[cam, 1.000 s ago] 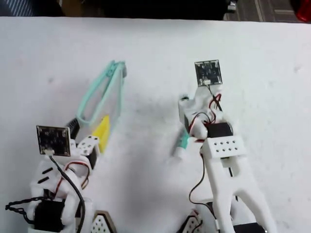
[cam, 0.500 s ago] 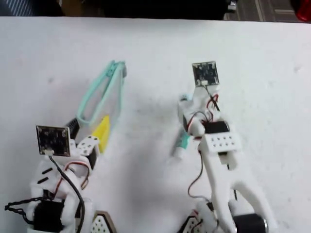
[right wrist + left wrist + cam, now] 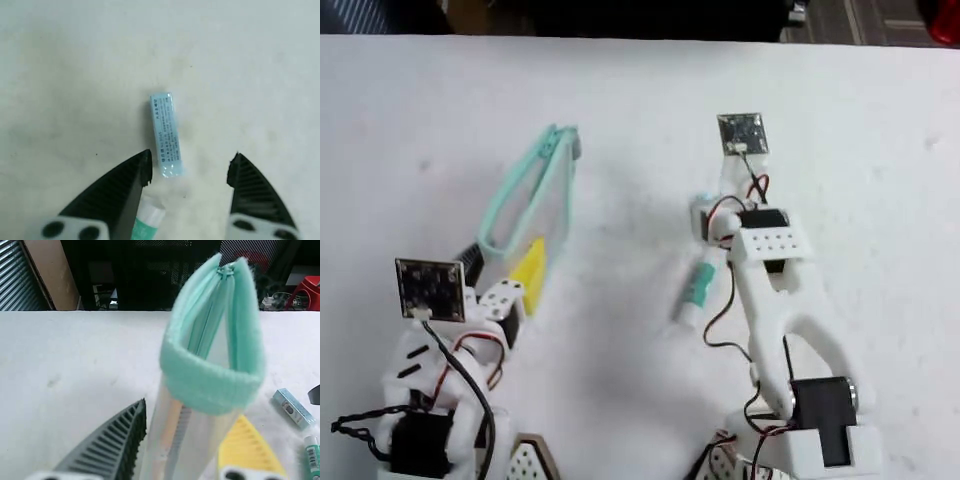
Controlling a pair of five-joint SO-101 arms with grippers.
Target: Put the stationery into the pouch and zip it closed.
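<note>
A clear pouch (image 3: 532, 190) with mint-green trim lies slanted on the white table. My left gripper (image 3: 192, 412) is shut on its near end, with a grey finger (image 3: 117, 445) on one side and a yellow finger (image 3: 245, 445) on the other. The pouch's mouth (image 3: 212, 382) gapes open. My right gripper (image 3: 191, 162) hangs open above a small light-blue box (image 3: 165, 135), which lies between its dark fingers (image 3: 125, 187) without touching them. A green-and-white tube (image 3: 695, 290) lies just beside the box, and its white end (image 3: 147, 215) shows by one finger.
The right arm (image 3: 765, 250) stretches from the table's front edge over the tube and box. The left arm's base (image 3: 430, 400) fills the front-left corner. Bare white table (image 3: 620, 90) extends behind and between the arms. Dark room clutter lies beyond the far edge.
The right arm has stretched farther up the table, its wrist rising off the tube, which now shows more fully. The left arm and pouch have stayed put.
</note>
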